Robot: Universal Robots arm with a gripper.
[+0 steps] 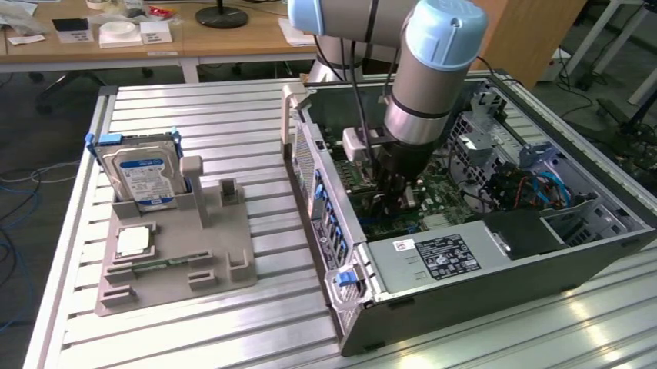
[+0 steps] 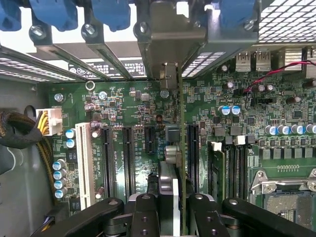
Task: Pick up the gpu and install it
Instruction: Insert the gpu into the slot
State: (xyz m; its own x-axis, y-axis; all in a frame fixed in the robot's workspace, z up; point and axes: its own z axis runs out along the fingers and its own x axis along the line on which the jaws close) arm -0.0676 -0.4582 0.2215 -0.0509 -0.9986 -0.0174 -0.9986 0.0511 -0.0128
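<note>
as it hangs in the computer case (image 1: 575,261), gripper (image 2: 170,200) clamped on the gpu (image 2: 180,148) edge-on above the motherboard (image 2: 276,148)

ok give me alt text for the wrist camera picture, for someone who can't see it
The robot's hand holds the gpu edge-on above a green motherboard inside an open computer case, the card's metal bracket at the rear slot openings. Black expansion slots, one white slot and round capacitors lie beside the card.
</note>
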